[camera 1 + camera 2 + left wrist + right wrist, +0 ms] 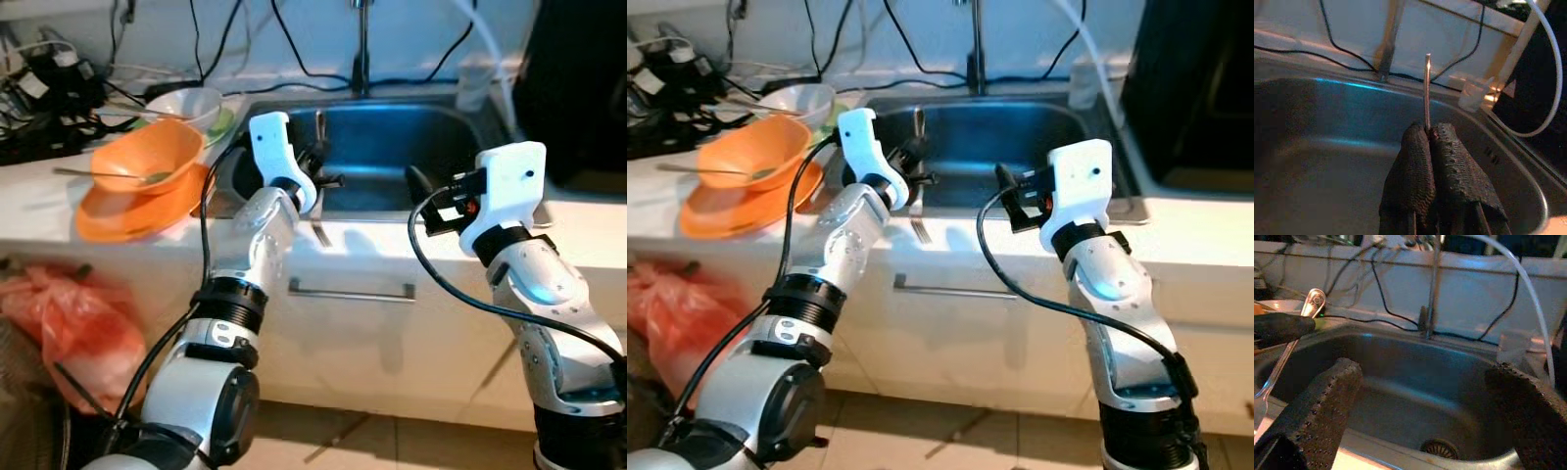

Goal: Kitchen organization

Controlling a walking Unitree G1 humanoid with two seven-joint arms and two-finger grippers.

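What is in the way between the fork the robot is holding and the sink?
Nothing visible. The left gripper is shut on the fork, holding it at the sink's front left edge. The basin below and beyond it looks bare down to the drain. The right gripper is open at the front rim, off to the side.

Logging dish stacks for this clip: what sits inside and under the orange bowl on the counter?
A spoon rests inside the orange bowl, its handle sticking out over the rim. The bowl sits on an orange plate. The bowl hides the middle of the plate.
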